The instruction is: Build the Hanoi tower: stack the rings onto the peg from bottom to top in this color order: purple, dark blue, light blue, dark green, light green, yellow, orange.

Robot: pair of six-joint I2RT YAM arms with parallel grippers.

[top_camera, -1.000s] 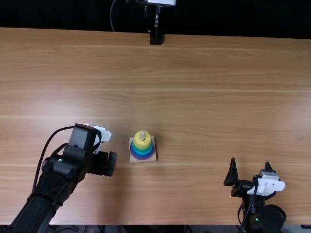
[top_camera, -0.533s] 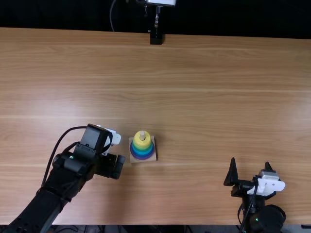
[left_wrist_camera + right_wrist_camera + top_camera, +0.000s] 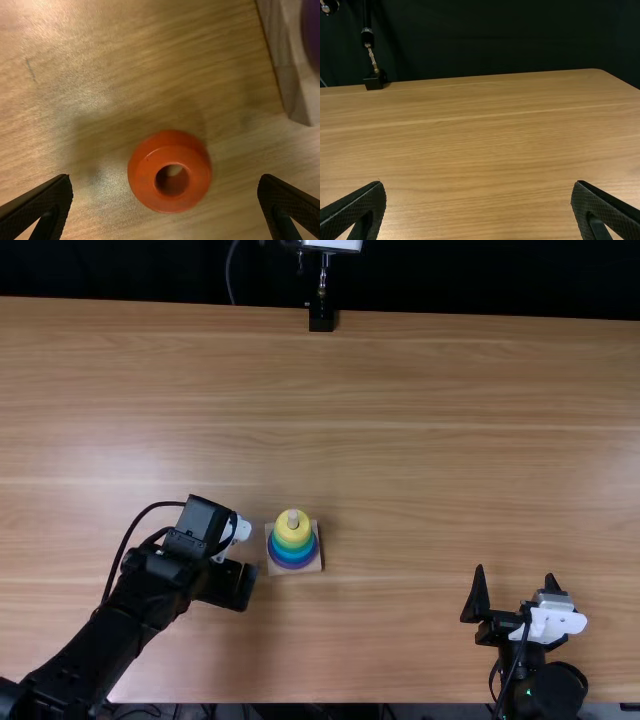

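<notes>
In the top view my left gripper (image 3: 243, 586) points down just left of the square wooden base (image 3: 295, 569). Rings are stacked on its peg (image 3: 293, 515), with the yellow ring (image 3: 293, 531) uppermost and blue and purple ones lower. The left wrist view has the orange ring (image 3: 170, 171) flat on the table, between the wide-apart fingers of my left gripper (image 3: 165, 192) and touching neither; the base (image 3: 292, 65) stands beside it. Far off at the near right, my right gripper (image 3: 516, 580) is open and holds nothing; the right wrist view gives the same for this gripper (image 3: 478, 192).
A black stand foot (image 3: 321, 318) is at the table's far edge, also seen as a black block (image 3: 375, 80) in the right wrist view. The wooden table (image 3: 430, 440) stretches around the base.
My left gripper has moved right, closer to the wooden base, slowing over the last half second. The right arm and the stacked rings have kept still.
</notes>
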